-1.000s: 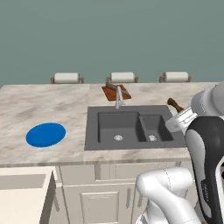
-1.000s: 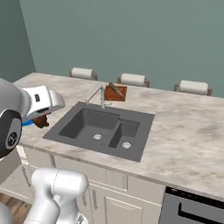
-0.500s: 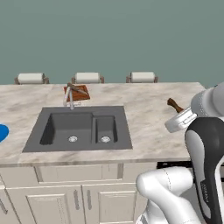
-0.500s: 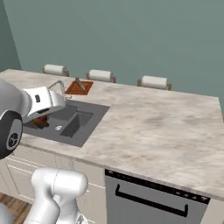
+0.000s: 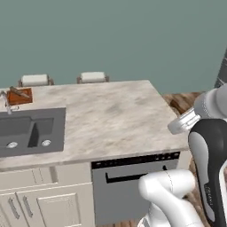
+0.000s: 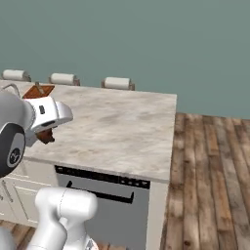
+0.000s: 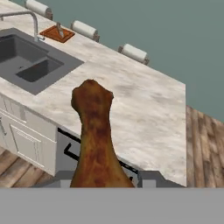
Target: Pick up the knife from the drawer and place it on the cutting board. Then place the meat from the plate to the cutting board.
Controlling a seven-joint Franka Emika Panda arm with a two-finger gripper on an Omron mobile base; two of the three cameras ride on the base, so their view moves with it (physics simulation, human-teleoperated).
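Gripper: in your hand view the gripper [image 7: 103, 183] is closed on the meat [image 7: 97, 140], a brown drumstick-shaped piece standing up between the tips. The fingertips themselves show on both sides of it.
Meat, other views: a brown bit pokes out under the white hand in the right base view [image 6: 46, 136].
Cutting board: far end of the counter, behind the sink by the faucet [image 7: 57, 33]; also seen at [image 5: 19, 95] and [image 6: 38, 91]. The knife [image 7: 60, 30] already lies on it, handle tilted up.
Where you stand: you are well apart from the board, off the counter's free end, over the dishwasher front [image 7: 83, 157].
Step, as I judge it: knife half looks done; meat is in carry, placing still ahead.
Risk, slip: the grip sits low on the thick end with the long part above it. A quick swing could lever it loose.
Risk, drop zone: the sink basin [image 7: 26, 59] lies between you and the board. A drop there costs a hard retrieve.
Risk, landing: the knife takes up part of the small board; set the meat beside it, not on the blade.
Edges: counter edge [image 6: 161, 178] and wood floor [image 6: 210, 185] to your right.
Open room: the broad marble countertop [image 7: 131, 100] between is bare.
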